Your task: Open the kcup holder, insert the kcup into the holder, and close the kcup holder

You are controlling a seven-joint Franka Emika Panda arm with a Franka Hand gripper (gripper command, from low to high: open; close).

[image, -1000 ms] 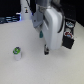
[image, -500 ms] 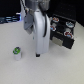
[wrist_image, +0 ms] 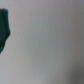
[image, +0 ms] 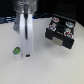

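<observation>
The kcup (image: 16, 50), a small white pod with a green top, stands on the white table towards the exterior view's left. My gripper (image: 26, 53) hangs at the end of the white arm just to the kcup's right, close beside it; the picture is too blurred to show how its fingers stand. The kcup holder (image: 61, 31), a black box, sits at the exterior view's right with its tray slid out, showing pods with red and dark tops. The wrist view shows pale table surface and a dark blurred shape (wrist_image: 4, 27) at one edge.
The white table (image: 45, 67) spreads around the kcup and in front of the holder. Dark background runs behind the table's far edge (image: 7, 20). The arm's white body (image: 25, 25) rises above the kcup area.
The arm has swung towards the exterior view's left, away from the kcup holder, and come down beside the kcup. The kcup and the holder have stayed put.
</observation>
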